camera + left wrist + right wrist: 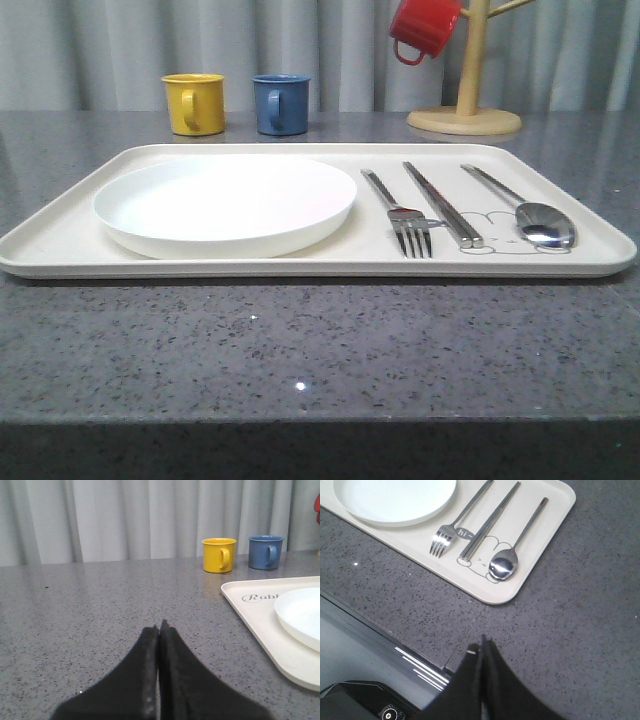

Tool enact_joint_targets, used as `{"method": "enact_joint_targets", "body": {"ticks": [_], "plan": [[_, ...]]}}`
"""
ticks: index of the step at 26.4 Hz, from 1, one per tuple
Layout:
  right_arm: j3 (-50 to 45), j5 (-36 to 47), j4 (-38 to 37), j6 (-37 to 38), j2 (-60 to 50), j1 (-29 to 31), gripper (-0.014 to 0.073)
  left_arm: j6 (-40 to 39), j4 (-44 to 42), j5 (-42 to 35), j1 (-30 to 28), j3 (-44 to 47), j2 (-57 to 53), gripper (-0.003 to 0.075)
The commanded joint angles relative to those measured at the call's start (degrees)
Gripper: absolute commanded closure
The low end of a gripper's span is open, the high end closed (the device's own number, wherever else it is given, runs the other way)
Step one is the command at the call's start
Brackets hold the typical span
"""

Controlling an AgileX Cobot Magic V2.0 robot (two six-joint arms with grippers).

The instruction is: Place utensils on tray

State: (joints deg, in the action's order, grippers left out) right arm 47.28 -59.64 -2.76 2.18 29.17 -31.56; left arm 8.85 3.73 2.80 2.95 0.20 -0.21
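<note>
The cream tray [60,235] lies across the grey table, its corner also visible in the left wrist view as the tray [260,625] and in the right wrist view as the tray [555,510]. On it rest a white plate [225,200], a steel fork [398,212], a pair of chopsticks [443,205] and a spoon [525,207]. From the right wrist I see the fork [454,527], chopsticks [490,522] and spoon [512,550] over the rabbit drawing. My left gripper [159,626] is shut and empty, left of the tray. My right gripper [482,642] is shut and empty near the table's front edge.
A yellow mug [194,103] and a blue mug [281,103] stand behind the tray. A red mug [423,27] hangs on a wooden mug tree [466,110] at the back right. The table's front edge [420,650] runs close by my right gripper.
</note>
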Motion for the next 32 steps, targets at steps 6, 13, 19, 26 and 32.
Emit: {"method": "enact_joint_targets", "body": {"ticks": [6, 13, 19, 26, 32], "plan": [[1.38, 3.31, -0.77, -0.37, 0.3, -0.1, 0.0663, -0.1, 0.63, -4.31, 0.38, 0.03, -1.47, 0.0738], [-10.02, 17.58, -1.49, -0.44, -8.06, 11.9, 0.0663, -0.1, 0.63, -4.31, 0.38, 0.03, -1.38, 0.0738], [-31.34, 40.71, -1.44, -0.44, -22.38, 24.7, 0.0663, -0.1, 0.63, -4.31, 0.38, 0.03, -1.38, 0.0738], [-48.13, 58.54, 2.09, -0.44, -30.61, 30.11, 0.0663, -0.1, 0.63, -4.31, 0.38, 0.03, -1.38, 0.0738], [-48.12, 58.2, 2.76, -0.44, -30.84, 30.6, 0.0663, -0.1, 0.63, -4.31, 0.38, 0.03, -1.38, 0.0738]]}}
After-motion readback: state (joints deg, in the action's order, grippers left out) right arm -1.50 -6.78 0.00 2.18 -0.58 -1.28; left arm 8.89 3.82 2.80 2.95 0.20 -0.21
